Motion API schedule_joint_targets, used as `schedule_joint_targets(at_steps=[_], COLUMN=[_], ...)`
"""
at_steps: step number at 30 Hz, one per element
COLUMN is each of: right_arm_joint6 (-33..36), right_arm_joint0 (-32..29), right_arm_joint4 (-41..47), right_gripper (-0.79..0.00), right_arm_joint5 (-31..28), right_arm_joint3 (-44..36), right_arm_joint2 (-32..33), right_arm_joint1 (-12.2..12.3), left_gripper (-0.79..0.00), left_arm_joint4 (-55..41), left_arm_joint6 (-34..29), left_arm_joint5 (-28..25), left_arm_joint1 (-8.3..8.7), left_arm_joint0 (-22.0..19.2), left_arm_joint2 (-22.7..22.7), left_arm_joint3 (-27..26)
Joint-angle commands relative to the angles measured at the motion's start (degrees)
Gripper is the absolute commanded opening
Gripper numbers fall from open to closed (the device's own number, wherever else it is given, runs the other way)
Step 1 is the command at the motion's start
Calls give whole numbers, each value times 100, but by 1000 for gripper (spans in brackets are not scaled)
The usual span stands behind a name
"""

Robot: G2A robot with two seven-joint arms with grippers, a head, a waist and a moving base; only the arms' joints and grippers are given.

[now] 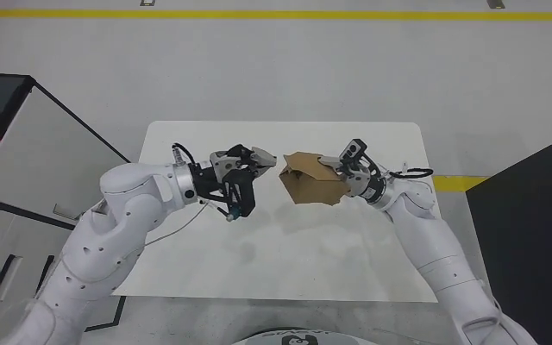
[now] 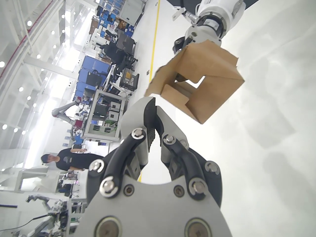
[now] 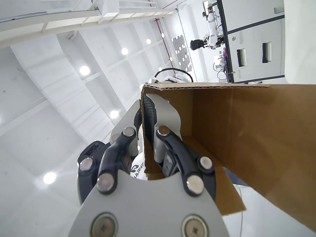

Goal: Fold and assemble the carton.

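In the top view we see the brown carton (image 1: 312,178) over the middle of the white surface (image 1: 285,259), between the two arms. The right tool (image 1: 345,177) holds it at the end towards that arm. The left tool (image 1: 263,162) sits just beside the opposite end. We can tell from here that it does not touch the cardboard.

In the left wrist view, the left tool (image 2: 152,109) has its fingers pressed together, with nothing between them. Its tip lies just beside a loose flap of the carton (image 2: 209,85). The box is partly folded, and its near end gapes, with flaps standing at different angles. The other arm's wrist is behind it.

In the right wrist view, the right tool (image 3: 145,107) is pinching one wall of the carton (image 3: 246,129). One finger is inside the box and the other outside, and the corrugated edge runs between them.
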Motion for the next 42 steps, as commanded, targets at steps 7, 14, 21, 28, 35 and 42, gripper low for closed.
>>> schedule_joint_targets(at_steps=[7, 14, 21, 28, 35, 42], right_arm_joint6=[-404, -283, -116, 181, 291, 573], right_arm_joint0=[-74, -133, -215, -170, -109, -65], right_arm_joint4=[-936, -1055, -662, -157, -7, 222], right_gripper=[-785, -785, -785, -785, -785, -785], right_arm_joint5=[-182, -477, -839, -888, -893, -704], right_arm_joint3=[-241, -431, -487, -409, -325, -297], right_arm_joint2=[97, 141, 205, 150, 85, -21], right_arm_joint1=[87, 111, 95, 52, 25, -1], left_gripper=[-785, -785, -785, -785, -785, -785], left_arm_joint4=[122, 243, -127, -367, -497, -509], left_arm_joint6=[84, 109, 154, 233, 290, 324], left_arm_joint5=[-218, -239, -174, -186, -194, -209], left_arm_joint1=[42, -7, -43, -53, -55, -59], left_arm_joint0=[124, -22, -106, -119, -130, -146], left_arm_joint2=[-67, 443, 513, 510, 497, 547], left_arm_joint3=[-460, -176, 5, 62, 78, 24])
